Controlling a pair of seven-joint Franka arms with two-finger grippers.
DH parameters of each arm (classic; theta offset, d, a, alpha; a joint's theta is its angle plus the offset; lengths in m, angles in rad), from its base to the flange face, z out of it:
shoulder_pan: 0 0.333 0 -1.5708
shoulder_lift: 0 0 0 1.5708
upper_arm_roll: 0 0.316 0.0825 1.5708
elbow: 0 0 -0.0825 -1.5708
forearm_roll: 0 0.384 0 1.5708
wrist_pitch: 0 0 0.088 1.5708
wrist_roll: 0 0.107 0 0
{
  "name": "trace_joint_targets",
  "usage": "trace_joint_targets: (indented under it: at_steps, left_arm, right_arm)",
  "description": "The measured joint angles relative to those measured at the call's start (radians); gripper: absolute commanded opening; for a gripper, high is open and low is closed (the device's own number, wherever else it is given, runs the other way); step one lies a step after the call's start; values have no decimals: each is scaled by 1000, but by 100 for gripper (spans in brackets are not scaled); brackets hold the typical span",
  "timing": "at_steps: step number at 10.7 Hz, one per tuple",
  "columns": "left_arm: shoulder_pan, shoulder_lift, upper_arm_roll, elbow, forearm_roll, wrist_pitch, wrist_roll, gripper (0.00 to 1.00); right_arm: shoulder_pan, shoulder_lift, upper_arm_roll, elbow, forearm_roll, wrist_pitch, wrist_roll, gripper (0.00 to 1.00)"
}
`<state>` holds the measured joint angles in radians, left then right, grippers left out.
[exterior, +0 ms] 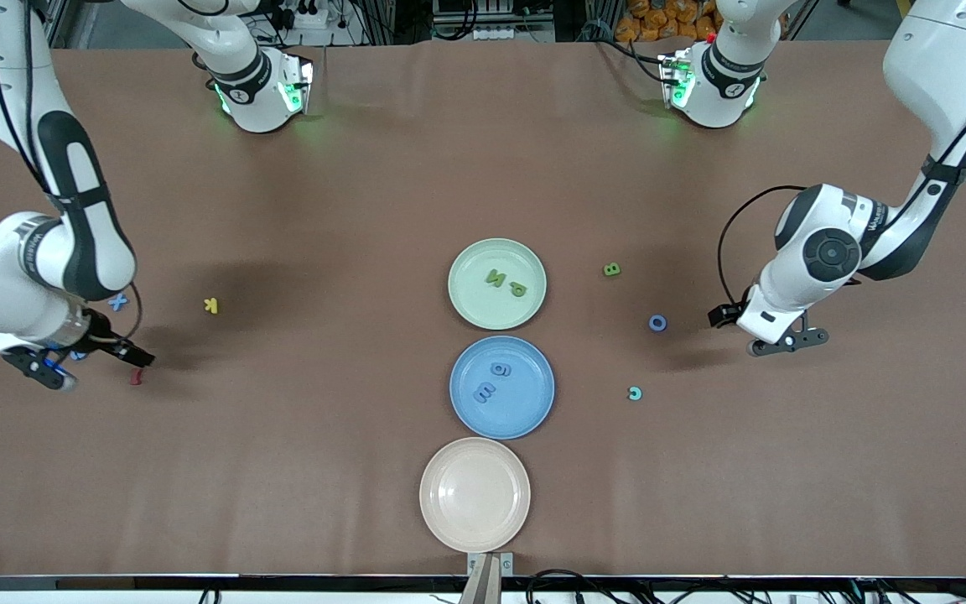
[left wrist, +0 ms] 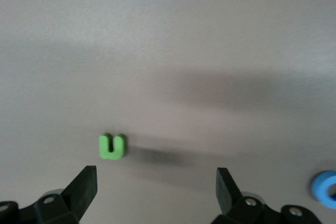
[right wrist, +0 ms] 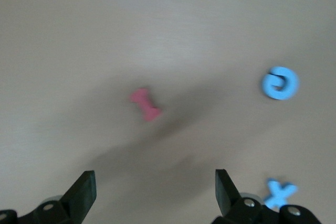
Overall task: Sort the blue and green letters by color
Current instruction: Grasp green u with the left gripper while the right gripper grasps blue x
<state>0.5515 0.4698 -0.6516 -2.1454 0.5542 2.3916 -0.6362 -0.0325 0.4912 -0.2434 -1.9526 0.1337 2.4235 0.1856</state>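
The brown surface (exterior: 298, 470) spreads wide under me, and three plates line up at its middle: the green plate (exterior: 468, 306) farthest from the front camera, the blue plate (exterior: 533, 411) next, the cream plate (exterior: 441, 520) nearest and bare; two green letters (exterior: 506, 282) lie in the green plate; two blue letters (exterior: 491, 382) lie in the blue plate.

My left jaws (left wrist: 156, 190) hang spread over the surface at the left arm's end, pinching nothing; a small green letter (left wrist: 112, 146) sits just ahead of them in the left wrist view, which I take for a green U (exterior: 611, 269); the blue O (exterior: 657, 322) lies near it, closer to the front camera; a teal-looking G (exterior: 635, 393) lies closer again.

My right jaws (right wrist: 155, 191) hang spread at the right arm's end, holding nothing; the red I (right wrist: 145, 104) lies under them; a blue G (right wrist: 280, 83) and the blue X (right wrist: 279, 193) lie beside; the yellow K (exterior: 211, 305) sits toward the plates, well apart.
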Motion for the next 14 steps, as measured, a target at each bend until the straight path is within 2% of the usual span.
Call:
trace_joint_targets:
  at_steps: [3, 5, 8, 9, 10, 12, 13, 14]
  left_arm:
    - [39, 1, 0, -13, 0, 0, 94, 100]
    - [58, 4, 0, -22, 0, 0, 145, 100]
    - [83, 15, 0, -33, 15, 36, 186, 100]
    - [89, 25, 0, -34, 37, 58, 186, 100]
    - [98, 36, 1, -35, 54, 73, 186, 100]
    - [116, 54, 1, -35, 75, 92, 186, 100]
    - [119, 62, 1, -35, 78, 97, 187, 100]
    - [119, 69, 1, -35, 81, 102, 187, 100]
  right_arm:
    - [-17, -22, -78, -63, 0, 0, 1, 100]
    - [-44, -46, -84, -122, -1, 18, 1, 100]
    - [-65, -51, -85, -231, -1, 163, 1, 100]
    - [-74, -51, -85, -255, -1, 184, 1, 84]
    - [-85, -51, -85, -270, -1, 203, -7, 57]
    - [-103, -46, -84, -295, -1, 235, -53, 55]
    - [-108, -41, -84, -300, -1, 239, -66, 48]
    - [-108, -41, -81, -300, 1, 244, -70, 31]
